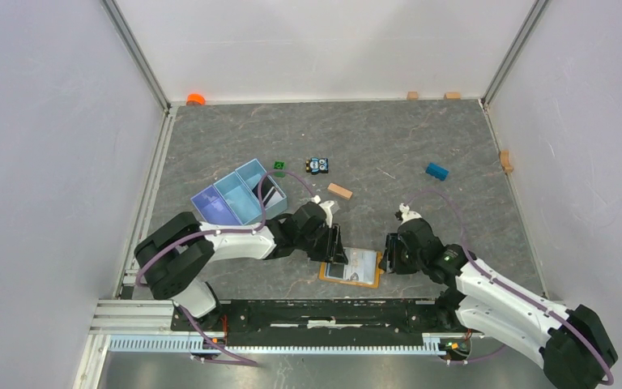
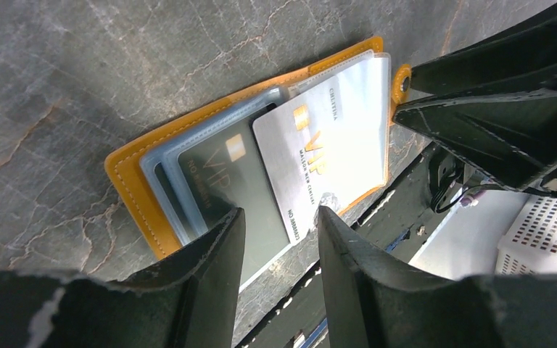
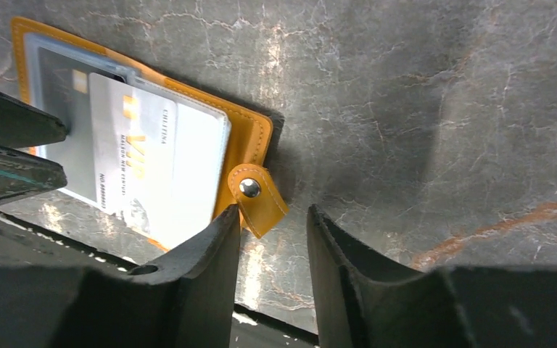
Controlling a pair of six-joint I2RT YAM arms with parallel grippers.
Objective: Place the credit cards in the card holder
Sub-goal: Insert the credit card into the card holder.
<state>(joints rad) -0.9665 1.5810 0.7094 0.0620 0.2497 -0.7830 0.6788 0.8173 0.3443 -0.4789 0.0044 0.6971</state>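
I see my left gripper (image 2: 279,221) spread over a dark plastic card (image 2: 221,181) and a pale silver plastic card (image 2: 326,156) on the open orange leather card holder (image 2: 134,181). My right gripper (image 3: 272,216) is spread beside the orange snap tab (image 3: 259,197).

Two arms, left arm (image 1: 227,241) and right arm (image 1: 494,296): white link shells, black joint housings, bulky black bases at 7 and 5 o'clock. Purple cables (image 1: 431,191) loop along each. Left gripper (image 2: 279,214) and right gripper (image 3: 272,210): matte black wedge fingers, edges scuffed pale.
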